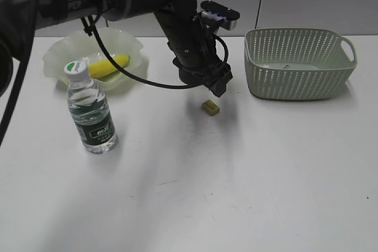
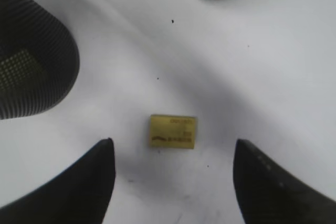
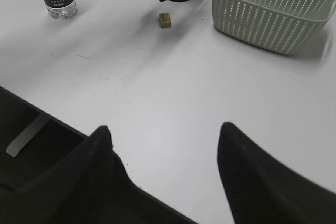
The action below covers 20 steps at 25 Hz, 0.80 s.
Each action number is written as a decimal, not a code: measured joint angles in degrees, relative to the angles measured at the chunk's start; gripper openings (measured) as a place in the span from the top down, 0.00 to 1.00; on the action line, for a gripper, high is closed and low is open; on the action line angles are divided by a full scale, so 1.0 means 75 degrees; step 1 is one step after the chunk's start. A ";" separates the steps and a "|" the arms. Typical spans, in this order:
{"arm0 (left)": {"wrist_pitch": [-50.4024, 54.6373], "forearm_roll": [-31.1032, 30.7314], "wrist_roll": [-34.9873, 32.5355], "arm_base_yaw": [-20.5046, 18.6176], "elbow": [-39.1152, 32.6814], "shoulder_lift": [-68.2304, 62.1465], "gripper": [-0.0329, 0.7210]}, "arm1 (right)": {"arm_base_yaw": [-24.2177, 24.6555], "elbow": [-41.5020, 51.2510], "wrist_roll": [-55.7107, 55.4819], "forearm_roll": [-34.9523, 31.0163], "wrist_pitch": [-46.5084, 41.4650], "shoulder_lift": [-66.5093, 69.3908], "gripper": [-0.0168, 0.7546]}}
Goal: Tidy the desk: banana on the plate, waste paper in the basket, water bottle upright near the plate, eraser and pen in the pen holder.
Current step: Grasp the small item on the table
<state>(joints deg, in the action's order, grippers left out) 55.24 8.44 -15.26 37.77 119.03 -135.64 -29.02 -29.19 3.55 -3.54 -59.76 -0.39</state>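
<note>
Above the desk (image 1: 236,193), the left gripper (image 2: 173,182) hangs with jaws spread, nothing held, just over the yellow eraser (image 2: 173,132); the right gripper (image 3: 165,145), apparently empty, gapes near the edge.

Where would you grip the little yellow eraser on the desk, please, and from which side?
Come straight down from above. The eraser lies flat on the desk with bare space all round, so close the open left gripper across its two short ends, which face the fingers.
</note>
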 joint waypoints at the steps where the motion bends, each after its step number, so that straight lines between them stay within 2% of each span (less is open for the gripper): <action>1: -0.0007 -0.0011 0.0035 0.0000 0.0064 -0.0092 0.26 | 0.0000 0.0000 -0.0006 0.0000 0.0000 0.0000 0.33; 20: -0.0529 -0.0075 0.0119 0.0027 0.0204 -0.1082 0.26 | 0.0000 0.0000 -0.0006 0.0000 0.0000 0.0000 0.33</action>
<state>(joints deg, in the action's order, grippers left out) 51.27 7.87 -14.37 37.97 120.56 -143.76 -29.02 -29.19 3.51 -3.54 -59.76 -0.39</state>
